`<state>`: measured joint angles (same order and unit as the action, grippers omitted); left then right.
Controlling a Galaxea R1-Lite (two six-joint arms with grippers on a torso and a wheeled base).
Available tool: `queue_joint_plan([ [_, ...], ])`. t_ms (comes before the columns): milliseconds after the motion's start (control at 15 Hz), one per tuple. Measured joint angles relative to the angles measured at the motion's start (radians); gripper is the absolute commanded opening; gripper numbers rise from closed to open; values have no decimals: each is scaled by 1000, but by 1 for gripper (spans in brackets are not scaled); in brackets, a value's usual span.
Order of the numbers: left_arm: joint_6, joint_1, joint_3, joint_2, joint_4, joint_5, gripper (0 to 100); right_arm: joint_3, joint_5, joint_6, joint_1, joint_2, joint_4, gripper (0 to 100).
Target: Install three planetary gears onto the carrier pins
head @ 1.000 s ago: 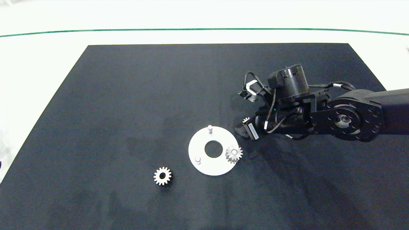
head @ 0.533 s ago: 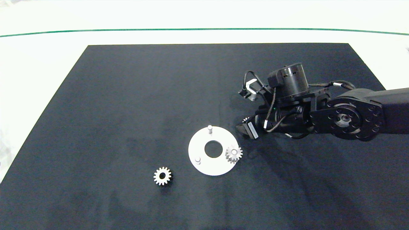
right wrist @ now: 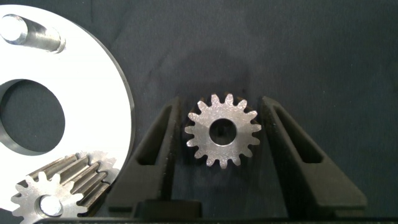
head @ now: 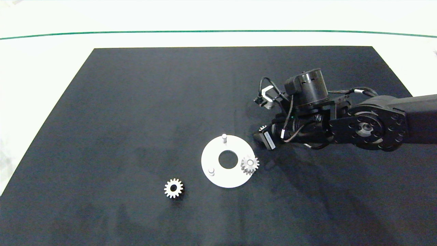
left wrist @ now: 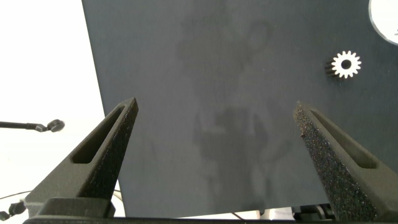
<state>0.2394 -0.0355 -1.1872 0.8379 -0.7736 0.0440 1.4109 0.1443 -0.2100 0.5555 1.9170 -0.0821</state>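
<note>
Robot lab bench: black mat (head: pixel 136 119) on white table (head: pixel 41 68).

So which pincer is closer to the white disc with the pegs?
The right pincer: it sits just off the white disc's edge, a gear between its fingers. The left pincer is out of the head view, over bare mat, the disc barely visible.

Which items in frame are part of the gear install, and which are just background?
Job:
- gear between the fingers of the right gripper, jaws around it
- gear already on a pin
- loose gear on the mat
- white disc with two bare pins

Not part of it:
- black mat
- left gripper, open over the mat
- black cable off the mat
</note>
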Motion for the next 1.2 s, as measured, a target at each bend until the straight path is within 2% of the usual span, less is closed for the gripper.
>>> queue_joint_plan([
  [667,0,-2,4,-3,-1,0,100,-8,0,-2,21,-1,0,25],
  [1200,0,-1,8,-5,-1,0,100,-7,-2,4,26,-65,1,9],
])
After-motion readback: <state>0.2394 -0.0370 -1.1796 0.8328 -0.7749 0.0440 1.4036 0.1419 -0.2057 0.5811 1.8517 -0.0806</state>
